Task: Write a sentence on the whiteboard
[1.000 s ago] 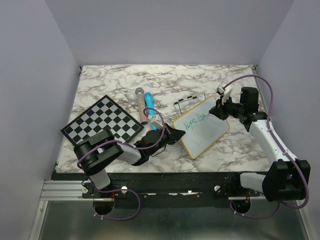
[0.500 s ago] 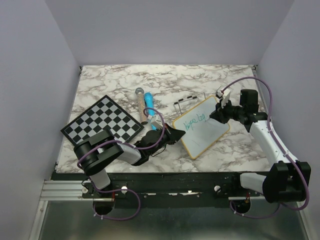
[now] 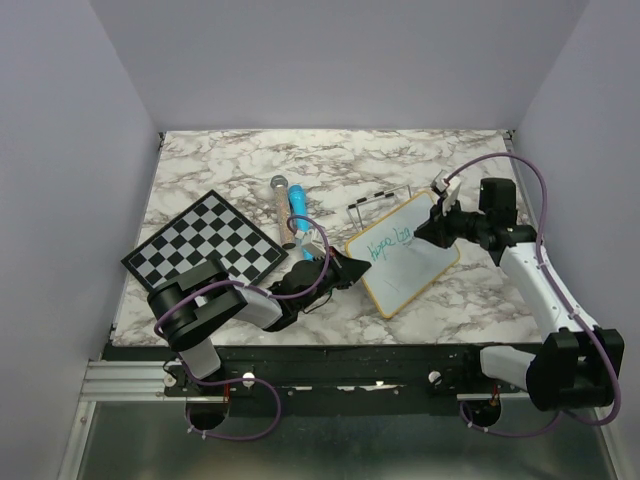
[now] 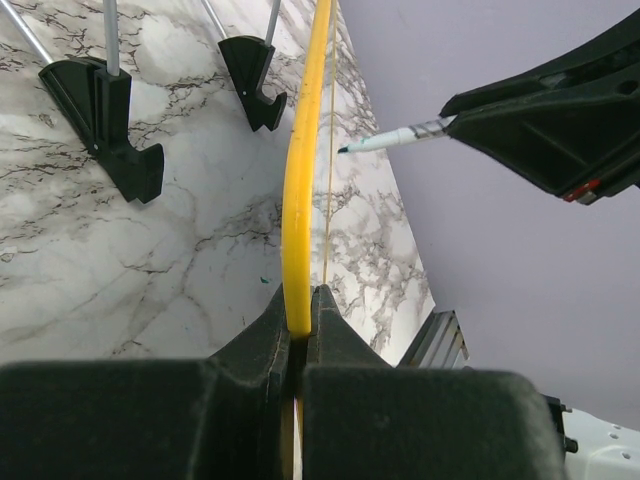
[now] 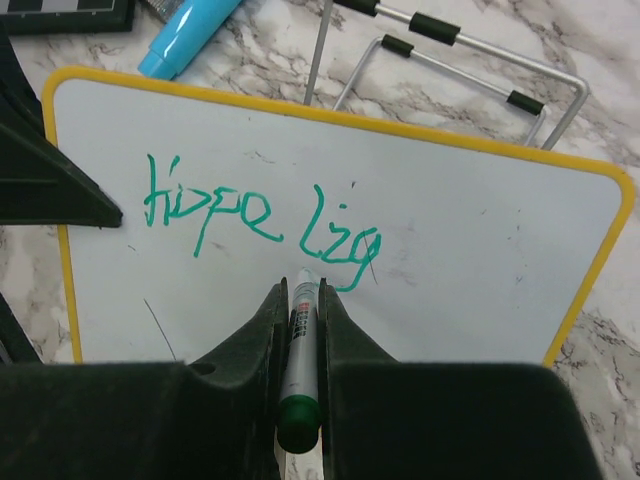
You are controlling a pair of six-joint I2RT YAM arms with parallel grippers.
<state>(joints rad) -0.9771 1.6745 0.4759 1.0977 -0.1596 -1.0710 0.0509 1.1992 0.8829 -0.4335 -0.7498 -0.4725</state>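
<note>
The whiteboard (image 3: 410, 262), white with a yellow frame, stands tilted at centre right of the marble table. My left gripper (image 3: 358, 268) is shut on its left edge; the left wrist view shows the yellow rim (image 4: 300, 200) pinched between the closed jaws of that gripper (image 4: 298, 310). My right gripper (image 3: 432, 228) is shut on a green-capped marker (image 5: 298, 350). The marker's tip sits just below the last letter. The sentence (image 5: 260, 215) reads about "Hope lig" in green. The marker (image 4: 395, 138) also shows from the side, pointing at the board.
A black-and-white chessboard (image 3: 205, 248) lies at the left. A blue microphone (image 3: 298, 205) and a glittery microphone (image 3: 279, 190) lie behind the left gripper. A wire stand (image 3: 375, 200) with black feet (image 4: 110, 140) sits behind the board. Walls close in on three sides.
My right gripper has shifted slightly toward me along the board with the marker, and the green writing has grown by a stroke or two. The left arm has not moved.
</note>
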